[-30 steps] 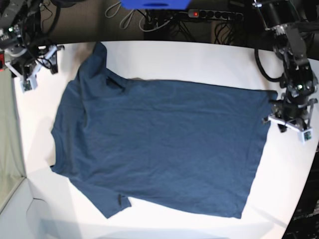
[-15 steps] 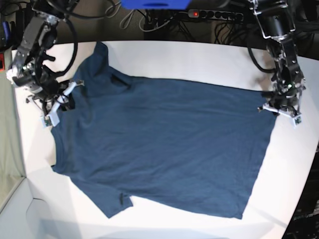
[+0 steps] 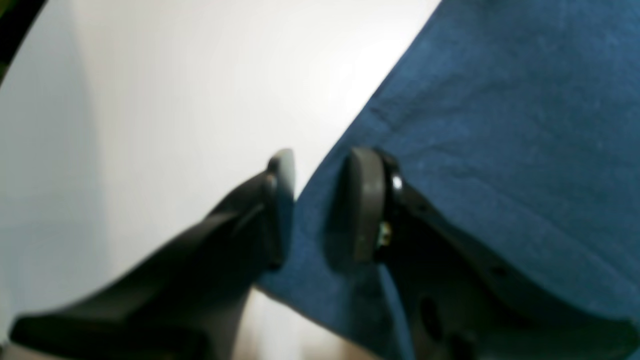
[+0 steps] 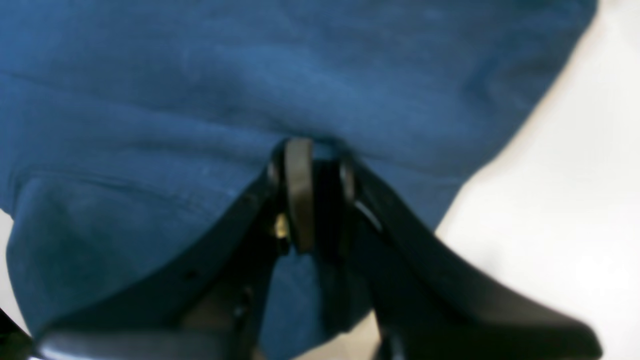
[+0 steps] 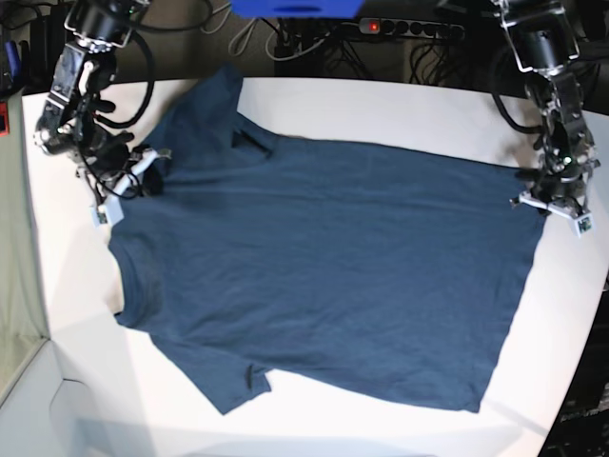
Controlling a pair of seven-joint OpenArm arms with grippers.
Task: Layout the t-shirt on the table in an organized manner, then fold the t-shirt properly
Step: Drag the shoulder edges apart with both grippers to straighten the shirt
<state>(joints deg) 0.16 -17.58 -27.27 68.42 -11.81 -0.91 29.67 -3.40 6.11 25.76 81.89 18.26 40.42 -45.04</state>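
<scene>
**A:** What's in the background up top?

**B:** A bright blue object (image 5: 297,8), plus a loose dark cable.

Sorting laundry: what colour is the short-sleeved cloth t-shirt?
Plain dark navy-blue t-shirt, clearest in the base view.

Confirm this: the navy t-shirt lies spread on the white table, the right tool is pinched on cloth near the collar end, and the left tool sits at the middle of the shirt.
Not quite. The left tool sits at the t-shirt's hem corner, not its middle; the base view and left wrist view show cloth edge beside white table. The right tool is pinched on cloth, as stated.
</scene>
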